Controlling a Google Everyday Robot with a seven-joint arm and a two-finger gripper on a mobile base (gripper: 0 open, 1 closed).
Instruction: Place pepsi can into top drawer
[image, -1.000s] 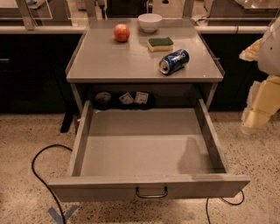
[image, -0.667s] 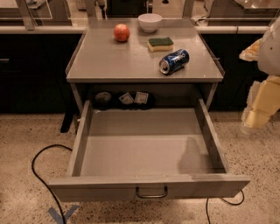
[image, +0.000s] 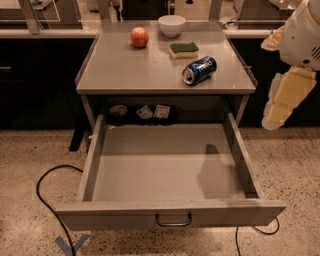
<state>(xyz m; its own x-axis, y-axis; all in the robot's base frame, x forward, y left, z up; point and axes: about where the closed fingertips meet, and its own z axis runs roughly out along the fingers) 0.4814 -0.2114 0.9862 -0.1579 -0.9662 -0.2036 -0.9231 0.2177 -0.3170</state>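
Note:
The pepsi can (image: 199, 70) is dark blue with silver ends. It lies on its side on the grey cabinet top (image: 145, 67), near the right front edge. The top drawer (image: 165, 167) is pulled fully out below it and holds nothing. Its dark loop handle (image: 173, 220) sits centred on the front. My gripper (image: 284, 100) hangs at the right edge of the view, beside the cabinet's right side. It is to the right of the can, apart from it and holding nothing.
A red apple (image: 139, 37), a white bowl (image: 171, 25) and a green-and-yellow sponge (image: 183, 49) sit on the cabinet top behind the can. Small items (image: 145, 112) lie in the gap behind the drawer. A black cable (image: 44, 200) curls on the speckled floor at the left.

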